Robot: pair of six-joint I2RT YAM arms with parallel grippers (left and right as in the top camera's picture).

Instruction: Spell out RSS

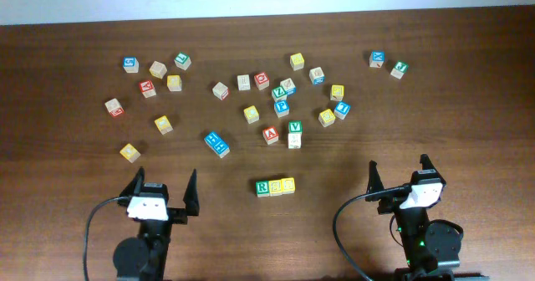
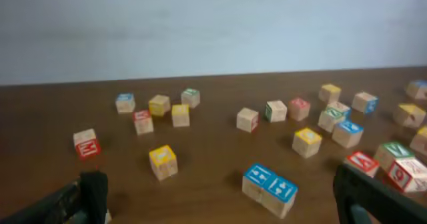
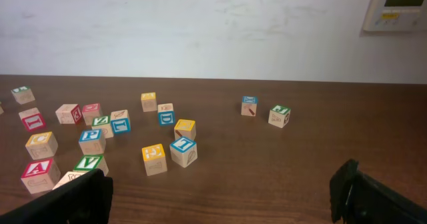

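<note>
1. Loose cubes crowd the far half of the tabletop (image 1: 67, 231). The ones nearest the action are the red A cube (image 1: 270, 135) and the green V cube (image 1: 294, 127). The V cube touches a pale cube (image 1: 294, 141) on its near side.
2. All three sit beyond the RSS row (image 1: 276, 186), near it but not touching.
3. Off to the far left of the row lies the blue pair (image 1: 216, 143), two blue-topped cubes pressed side by side at a slant. It is ahead of the left gripper (image 1: 165, 182).
4. A lone yellow cube (image 1: 129, 152) sits just ahead of that gripper's outer finger.
5. The row itself rests on the near part of the tabletop, between the two arms and somewhat closer to the left one.
6. It reads green R cube (image 1: 262, 187), middle yellow cube (image 1: 276, 186), end yellow cube (image 1: 288, 185), and they touch face to face.
7. The row's long axis runs left to right, with the yellow end tipped slightly toward the far side. The R faces up, but the yellow tops are too small to read.
8. The left gripper hovers with its jaws spread wide, holding nothing.
9. The right gripper (image 1: 399, 168) is likewise spread wide and empty, well apart from the row.
</note>
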